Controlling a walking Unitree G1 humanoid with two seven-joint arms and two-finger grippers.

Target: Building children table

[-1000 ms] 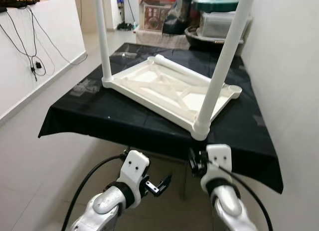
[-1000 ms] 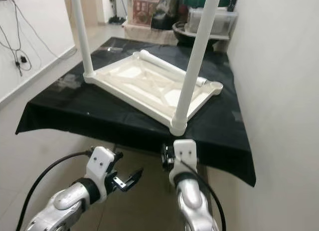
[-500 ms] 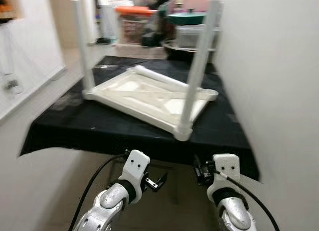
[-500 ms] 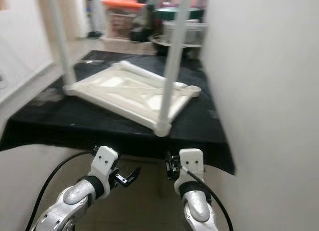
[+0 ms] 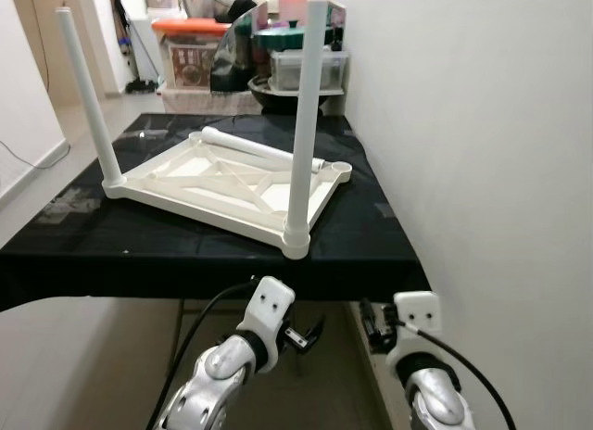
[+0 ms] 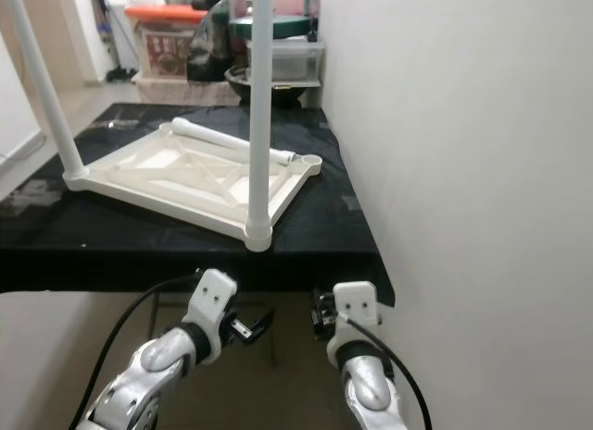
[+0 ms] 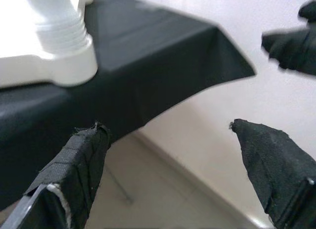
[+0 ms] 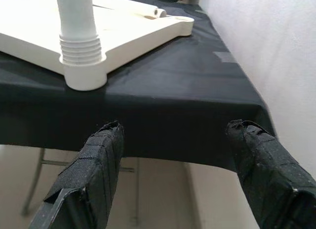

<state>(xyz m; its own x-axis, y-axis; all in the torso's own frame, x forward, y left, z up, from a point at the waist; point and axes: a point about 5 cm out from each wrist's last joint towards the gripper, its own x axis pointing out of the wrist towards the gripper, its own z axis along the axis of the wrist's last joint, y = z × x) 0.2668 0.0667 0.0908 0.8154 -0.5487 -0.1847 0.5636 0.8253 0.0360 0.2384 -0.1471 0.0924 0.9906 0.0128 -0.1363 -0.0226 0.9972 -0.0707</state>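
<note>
Now the view is swung rightward since earlier; the upturned white children table (image 5: 222, 180) lies unmoved on the black tabletop (image 5: 139, 249). Both hands, left hand (image 5: 301, 335) and right hand (image 5: 371, 323), are held apart below its near edge.

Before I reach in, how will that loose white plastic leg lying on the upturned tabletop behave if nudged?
The loose white plastic leg is a smooth round tube lying flat, so it will probably roll. It looks hollow and light, likely stiff. The rim of the upturned white plastic tabletop may stop it.
</note>
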